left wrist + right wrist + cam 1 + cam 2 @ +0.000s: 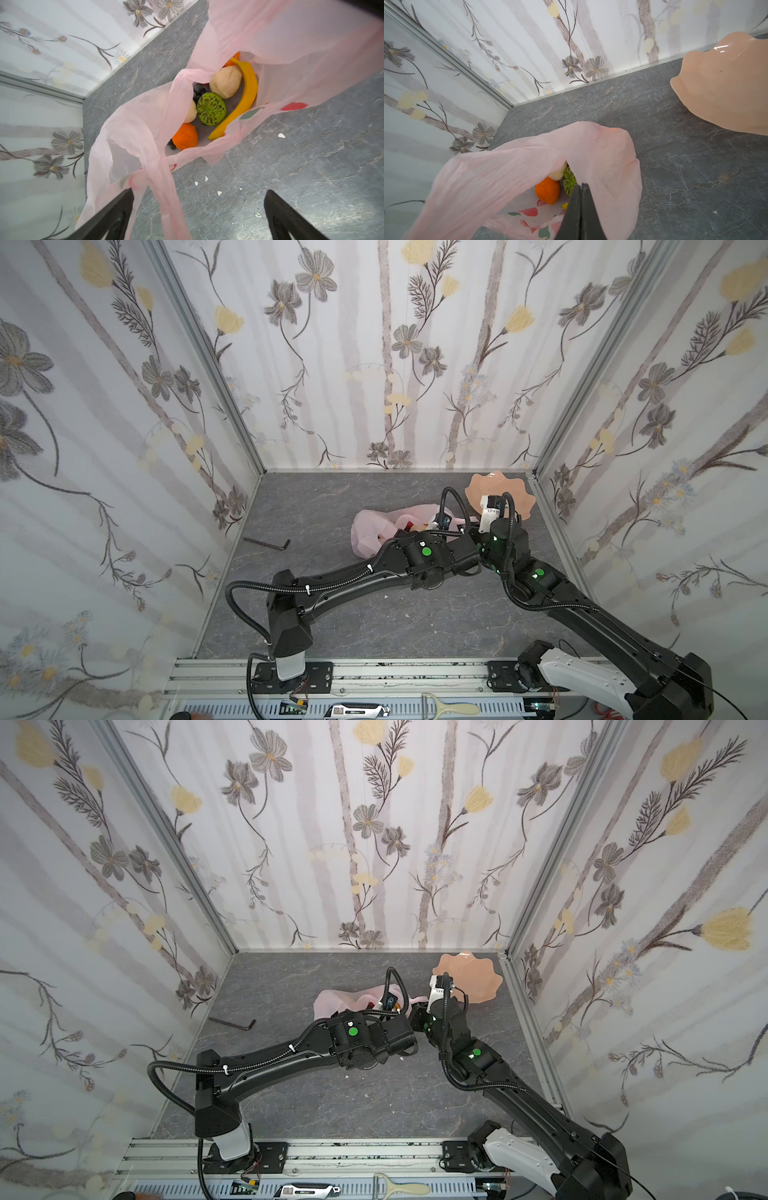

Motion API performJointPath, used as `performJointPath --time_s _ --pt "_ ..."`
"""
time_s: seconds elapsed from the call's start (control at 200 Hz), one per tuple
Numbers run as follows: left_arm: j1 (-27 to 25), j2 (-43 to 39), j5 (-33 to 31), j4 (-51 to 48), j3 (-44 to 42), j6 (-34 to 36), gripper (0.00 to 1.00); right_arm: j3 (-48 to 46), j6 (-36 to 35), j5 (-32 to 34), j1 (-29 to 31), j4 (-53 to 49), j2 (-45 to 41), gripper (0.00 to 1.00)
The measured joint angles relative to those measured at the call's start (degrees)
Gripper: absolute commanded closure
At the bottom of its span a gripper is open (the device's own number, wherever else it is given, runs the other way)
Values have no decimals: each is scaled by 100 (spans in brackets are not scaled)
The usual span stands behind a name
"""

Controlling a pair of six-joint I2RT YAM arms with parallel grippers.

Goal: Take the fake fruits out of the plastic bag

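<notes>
The plastic bag (133, 128) lies on the grey floor with its mouth pulled open; it shows in both top views (370, 531) (332, 1002). Inside lie the fake fruits: a yellow banana (246, 91), a bumpy green fruit (211, 109), an orange (185, 136), a beige lump (225, 82), dark grapes (198, 90). My left gripper (199, 194) hovers open over the bag's mouth; a loop handle (166, 187) hangs beside one finger. My right gripper (581, 185) is shut on the bag's upper rim (604, 158) and holds it up.
A peach wavy-edged dish (505, 493) (724, 87) sits at the back right corner. A black hex key (266, 542) lies on the floor at the left. Small white crumbs (281, 135) dot the floor. Flowered walls close three sides.
</notes>
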Motion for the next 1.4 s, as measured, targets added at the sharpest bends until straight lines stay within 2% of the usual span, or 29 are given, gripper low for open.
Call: performJointPath --time_s 0.145,0.19,0.275,0.37,0.485,0.614,0.799,0.914,1.019,1.079,1.214,1.264,1.354,1.404 --pt "407 -74 -116 -129 -442 -275 20 -13 -17 105 -13 -4 -15 100" --pt "579 -133 -140 -168 -566 -352 28 -31 -17 142 -20 -7 -42 100" --pt "857 -267 -236 -190 -649 -507 47 -79 -20 208 -28 -9 -96 100" --pt "1091 -562 -229 13 -673 -570 61 -118 -20 223 -28 -4 -116 100" --pt "1591 -1322 146 813 -975 -466 79 -142 -20 223 -28 -13 -120 100" --pt "2221 -2017 901 1915 -1661 -348 100 -374 -15 219 -31 52 -138 100" --pt "3432 -2931 2006 3259 -3193 -466 100 -817 85 131 -243 151 -251 100" --pt "4618 -3672 2929 4194 -4454 -719 100 -1346 332 -374 -734 435 -286 100" --pt "5532 -3746 3727 4791 -5235 -979 100 -1755 627 -1097 -1095 765 -192 100" --pt "5722 -3606 3985 4940 -5410 -1058 100 -1812 737 -1325 -1150 868 -103 100" --pt "5792 -3386 4140 5252 -5451 -1060 100 -1792 798 -1523 -1165 1023 96 100" --pt "5733 -3362 4140 5287 -5405 -1056 100 -1727 787 -1554 -1163 935 138 87" --pt "5547 -3359 4148 5390 -5292 -944 100 -1620 669 -1552 -1108 837 35 55" --pt "5447 -3359 4148 5471 -5257 -918 100 -1545 553 -1547 -1064 680 -101 42"
